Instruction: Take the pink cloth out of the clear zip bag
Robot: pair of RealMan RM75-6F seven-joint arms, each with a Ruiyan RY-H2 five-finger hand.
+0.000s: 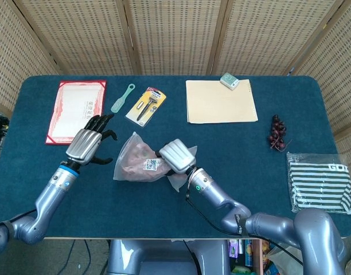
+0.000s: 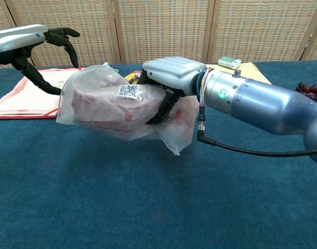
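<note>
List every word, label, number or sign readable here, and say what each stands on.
"GO": white letters, cut off at the frame edge, on the striped cloth.
QR code, no readable text: white sticker on the clear zip bag.
Red characters on the certificate: too small.
Razor pack print: too blurred.

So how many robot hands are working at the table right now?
2. The right hand holds the clear zip bag mid-table; the left hand hovers open just left of the bag, near the red-bordered certificate.
</note>
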